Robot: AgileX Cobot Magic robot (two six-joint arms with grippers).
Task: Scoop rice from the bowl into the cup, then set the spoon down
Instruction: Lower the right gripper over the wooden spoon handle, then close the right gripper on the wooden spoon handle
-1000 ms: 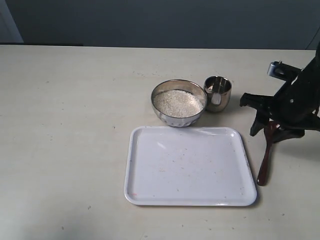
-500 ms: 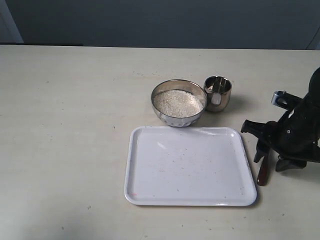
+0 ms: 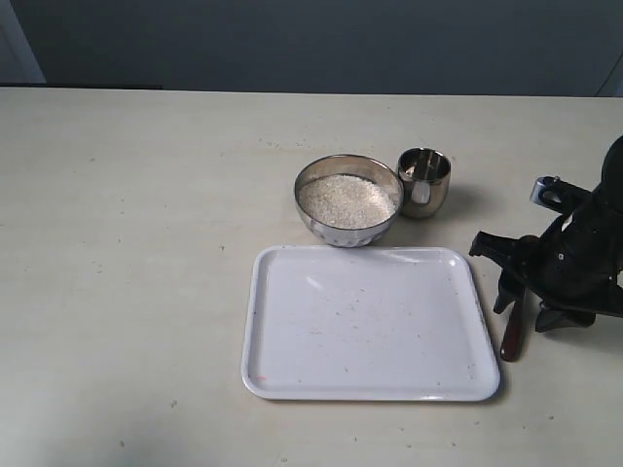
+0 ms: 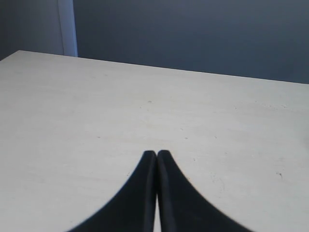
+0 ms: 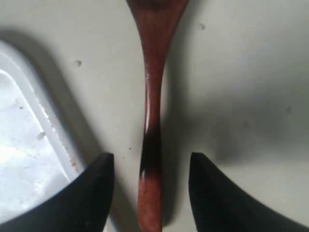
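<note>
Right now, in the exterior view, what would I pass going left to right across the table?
First the bowl → cup → spoon. The tray stretches across the width of bowl and cup in the picture, so it has no clear place in the order.

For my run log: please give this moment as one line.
right gripper: open, astride spoon handle | left gripper: shut | rice: in bowl

We see soft, even light on the pale tabletop (image 3: 146, 243) against a dim backdrop (image 3: 311, 39). Glints mark the bowl (image 3: 336, 233) and the cup (image 3: 425, 197). In the right wrist view, the glossy spoon (image 5: 152, 111) casts a diffuse shadow; the right claw (image 5: 150, 158) looks blurred.
</note>
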